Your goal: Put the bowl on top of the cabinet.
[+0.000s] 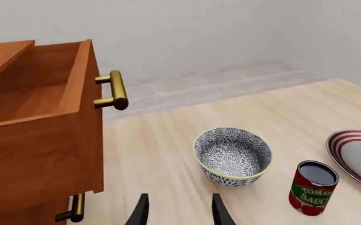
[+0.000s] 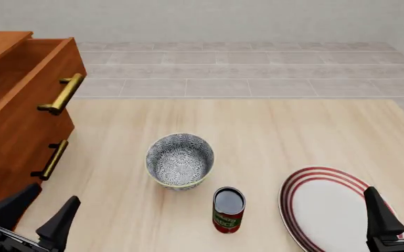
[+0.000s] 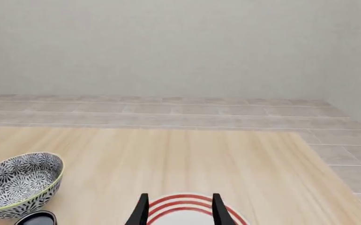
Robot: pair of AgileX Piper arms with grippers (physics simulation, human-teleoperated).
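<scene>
Both tools, left tool (image 2: pixel 40 212) and right tool (image 2: pixel 398 210), wait spread and empty at the counter's near edge, seemingly unstarted, the bowl (image 2: pixel 179 159) mid-counter beside the cabinet (image 2: pixel 13 131).

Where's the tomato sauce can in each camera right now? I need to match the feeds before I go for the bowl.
Front view: the can stands upright, low in the picture, between the bowl and the plate.
Left wrist view: can between bowl and plate.
Right wrist view: only its dark top shows at the picture's edge, under the bowl.
Shared landmark: the bowl.
</scene>
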